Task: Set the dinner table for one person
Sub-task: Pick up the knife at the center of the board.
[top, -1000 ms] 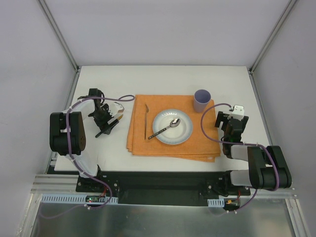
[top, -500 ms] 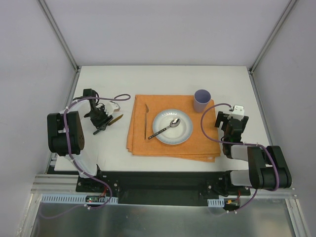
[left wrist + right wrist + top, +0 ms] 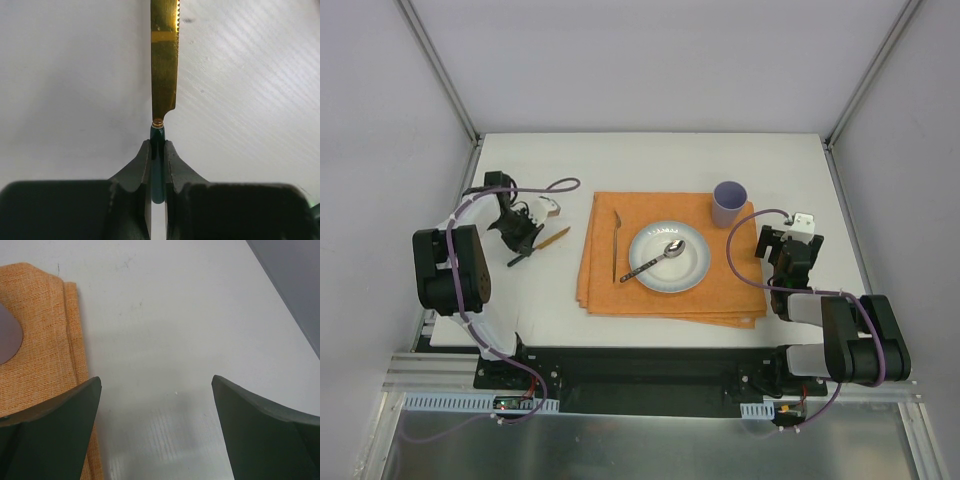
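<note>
so the left gripper (image 3: 157, 150) is pinching the knife (image 3: 164, 65) by its teal handle near the left edge of the worktop (image 3: 650, 160), right gripper (image 3: 156, 381) spread wide

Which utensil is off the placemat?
The gold serrated knife in the left gripper; the spoon sits on the plate, the thin gold utensil on the placemat.

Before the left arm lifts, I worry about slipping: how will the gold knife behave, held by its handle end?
Probably stiff: the knife blade runs straight with no sag. It may pivot, since the left fingers pinch only the narrow teal handle with the long blade ahead. Likely light, being slim.
</note>
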You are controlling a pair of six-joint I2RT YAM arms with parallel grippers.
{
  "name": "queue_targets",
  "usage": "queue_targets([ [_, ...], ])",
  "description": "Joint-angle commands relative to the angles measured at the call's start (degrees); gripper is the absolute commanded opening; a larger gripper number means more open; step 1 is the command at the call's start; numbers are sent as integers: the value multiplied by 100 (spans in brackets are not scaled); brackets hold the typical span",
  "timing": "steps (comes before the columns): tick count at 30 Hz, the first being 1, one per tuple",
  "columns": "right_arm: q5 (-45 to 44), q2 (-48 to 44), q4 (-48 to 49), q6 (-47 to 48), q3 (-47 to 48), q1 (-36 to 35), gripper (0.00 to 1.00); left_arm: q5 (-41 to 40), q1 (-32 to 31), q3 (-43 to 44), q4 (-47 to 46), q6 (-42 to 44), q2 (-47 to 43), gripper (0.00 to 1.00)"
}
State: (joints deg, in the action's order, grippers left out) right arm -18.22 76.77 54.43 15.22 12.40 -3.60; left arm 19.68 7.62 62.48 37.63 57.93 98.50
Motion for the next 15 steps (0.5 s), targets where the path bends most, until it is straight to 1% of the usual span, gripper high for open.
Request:
queue_targets([
  [1, -77, -75, 340, -11, 16, -1, 96, 737, -14, 1194, 875, -624, -383, 0],
  [2, -77, -75, 340, -11, 16, -1, 96, 817, -15, 1649, 1008, -782, -410, 0],
  [5, -77, -66, 340, -11, 16, -1, 96, 1064, -58, 2336, 1456, -958, -507, 0],
  [7, -68, -66, 340, -11, 16, -1, 96, 1055, -85, 2505, 1528, -1073, -603, 0],
  [10, -77, -75, 340, -11, 16, -1, 96, 722, -269, 2647, 1546, -1555, -621, 0],
  [11, -85, -75, 331, -11, 16, -1, 96, 504, -330, 2647, 1555, -2035, -604, 0],
  [13, -77, -83, 331, -11, 16, -1, 96, 318, -349, 2690, 1555, -2827, -437, 0],
  [14, -77, -75, 340, -11, 16, -1, 96, 265, -340, 2691, 1555, -3623, -385, 0],
  [15, -77, -75, 331, -11, 16, -10, 96, 221, -349, 2656, 1503, -4005, -314, 0],
])
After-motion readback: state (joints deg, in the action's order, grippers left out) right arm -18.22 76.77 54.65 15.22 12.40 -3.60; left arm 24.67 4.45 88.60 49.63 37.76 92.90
